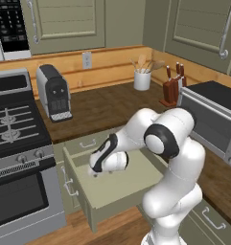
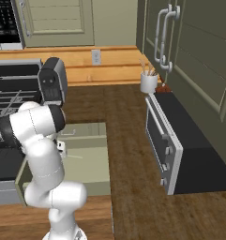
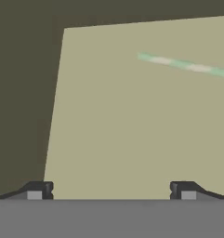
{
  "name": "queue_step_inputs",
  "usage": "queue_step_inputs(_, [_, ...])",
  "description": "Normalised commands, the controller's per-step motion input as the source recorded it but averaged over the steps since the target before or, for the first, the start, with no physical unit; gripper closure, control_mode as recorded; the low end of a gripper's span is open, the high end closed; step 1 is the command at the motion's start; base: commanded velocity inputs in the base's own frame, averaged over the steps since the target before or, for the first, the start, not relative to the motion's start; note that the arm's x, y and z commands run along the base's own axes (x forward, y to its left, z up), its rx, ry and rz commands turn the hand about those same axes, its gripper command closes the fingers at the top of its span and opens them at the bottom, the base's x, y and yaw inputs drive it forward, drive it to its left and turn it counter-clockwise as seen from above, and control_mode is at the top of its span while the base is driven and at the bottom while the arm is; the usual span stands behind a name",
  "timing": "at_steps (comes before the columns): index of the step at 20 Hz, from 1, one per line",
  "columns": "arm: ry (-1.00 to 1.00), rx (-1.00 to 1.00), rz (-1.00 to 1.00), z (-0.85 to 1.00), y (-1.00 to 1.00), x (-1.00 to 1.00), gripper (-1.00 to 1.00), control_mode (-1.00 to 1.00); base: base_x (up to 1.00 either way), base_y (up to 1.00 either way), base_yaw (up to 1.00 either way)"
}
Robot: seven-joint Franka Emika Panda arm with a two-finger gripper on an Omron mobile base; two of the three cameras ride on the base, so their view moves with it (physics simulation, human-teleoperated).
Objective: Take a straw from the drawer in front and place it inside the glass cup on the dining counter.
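The drawer (image 1: 118,187), a wide, shallow sage-green box, stands pulled open below the dark wood countertop. The straw (image 3: 185,65), a thin pale stick banded green and white, lies flat on the drawer's floor.

Even, soft rendered light fills the kitchen, bright without glare; the white arm (image 1: 169,158) carries only gentle shading. In the hand view the drawer (image 3: 132,116) floor is evenly lit beside a dark shadowed wall, and the straw (image 3: 187,66) appears blurred and coarse.
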Motion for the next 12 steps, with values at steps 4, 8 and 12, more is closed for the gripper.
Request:
queue_step_inputs(4, [-0.07, -0.12, 0.07, 0.06, -0.43, 0.43, -1.00, -1.00, 0.00, 0.00, 0.00])
queue_step_inputs(8, [-0.06, -0.12, 0.11, 0.05, -0.12, 0.50, -1.00, -1.00, 0.00, 0.00, 0.00])
queue_step_inputs(12, [0.00, -0.10, 0.07, 0.00, 0.00, 0.44, -1.00, -1.00, 0.00, 0.00, 0.00])
